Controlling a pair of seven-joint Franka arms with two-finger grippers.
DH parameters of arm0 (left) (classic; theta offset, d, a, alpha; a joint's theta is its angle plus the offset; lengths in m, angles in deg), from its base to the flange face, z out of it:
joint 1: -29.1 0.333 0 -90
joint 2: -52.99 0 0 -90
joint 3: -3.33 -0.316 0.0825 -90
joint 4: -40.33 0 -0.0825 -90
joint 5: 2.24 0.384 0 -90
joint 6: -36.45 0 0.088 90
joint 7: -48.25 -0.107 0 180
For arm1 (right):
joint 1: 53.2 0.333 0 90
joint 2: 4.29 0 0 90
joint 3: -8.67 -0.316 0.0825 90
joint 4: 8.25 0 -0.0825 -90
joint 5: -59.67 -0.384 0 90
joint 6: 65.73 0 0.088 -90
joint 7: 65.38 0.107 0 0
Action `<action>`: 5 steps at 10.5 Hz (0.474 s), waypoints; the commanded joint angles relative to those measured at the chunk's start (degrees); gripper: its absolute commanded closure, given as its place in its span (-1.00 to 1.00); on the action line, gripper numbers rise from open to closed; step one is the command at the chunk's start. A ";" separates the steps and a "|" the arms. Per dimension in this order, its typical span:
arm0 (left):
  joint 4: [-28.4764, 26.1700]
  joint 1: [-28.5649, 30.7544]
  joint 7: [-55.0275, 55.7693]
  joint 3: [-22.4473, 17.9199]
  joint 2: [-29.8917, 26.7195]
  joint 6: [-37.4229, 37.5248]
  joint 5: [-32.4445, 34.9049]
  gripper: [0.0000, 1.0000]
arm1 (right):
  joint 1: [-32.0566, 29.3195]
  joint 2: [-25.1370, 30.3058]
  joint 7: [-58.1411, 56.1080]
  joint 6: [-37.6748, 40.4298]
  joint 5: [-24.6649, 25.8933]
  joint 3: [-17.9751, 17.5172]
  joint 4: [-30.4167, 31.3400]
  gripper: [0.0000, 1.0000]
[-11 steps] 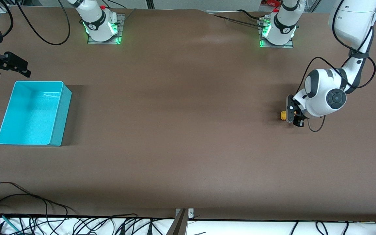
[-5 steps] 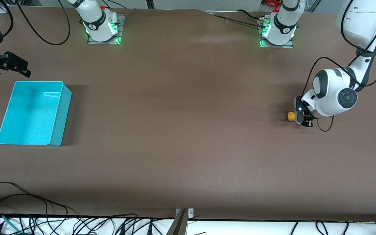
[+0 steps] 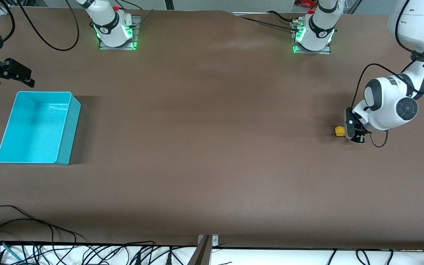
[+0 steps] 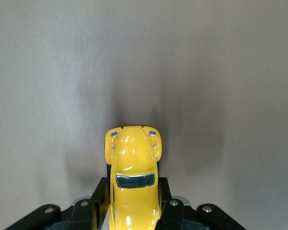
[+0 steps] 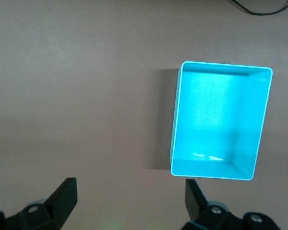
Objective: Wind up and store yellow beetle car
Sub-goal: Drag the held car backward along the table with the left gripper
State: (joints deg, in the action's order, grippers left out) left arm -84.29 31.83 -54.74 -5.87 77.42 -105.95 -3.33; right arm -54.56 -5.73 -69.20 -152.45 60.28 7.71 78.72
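Observation:
The yellow beetle car (image 3: 339, 131) sits on the brown table at the left arm's end. My left gripper (image 3: 351, 130) is shut on its sides, low at the table. In the left wrist view the car (image 4: 133, 172) points away from the gripper (image 4: 133, 208), its nose past the black fingers (image 4: 100, 201). The turquoise bin (image 3: 37, 127) stands open and empty at the right arm's end. My right gripper (image 3: 11, 75) waits above the table beside the bin, open and empty. In the right wrist view the bin (image 5: 220, 120) lies past the spread fingers (image 5: 65, 194).
Both arm bases (image 3: 114, 31) stand at the edge of the table farthest from the front camera. Cables (image 3: 31, 235) lie along the table's near edge. A wide stretch of bare brown table lies between the car and the bin.
My left gripper has dragged the car along the table toward the left arm's end, away from the bin. The right arm has not moved.

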 commanded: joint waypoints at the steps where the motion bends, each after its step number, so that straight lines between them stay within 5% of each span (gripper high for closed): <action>1: 1.14 1.22 -4.85 -1.69 4.66 -2.00 -1.63 1.00 | -0.57 0.03 0.66 0.50 -0.87 -0.45 -0.92 -1.00; 5: 1.67 1.13 -4.42 -1.78 4.58 -1.92 -1.89 1.00 | -0.57 0.03 0.66 0.59 -0.96 -0.45 -0.92 -1.00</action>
State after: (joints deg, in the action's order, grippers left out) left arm -83.54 32.70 -57.00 -7.41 78.05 -106.22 -3.33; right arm -54.56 -5.73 -69.20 -152.45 60.28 7.71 78.72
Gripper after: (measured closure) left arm 0.555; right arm 0.000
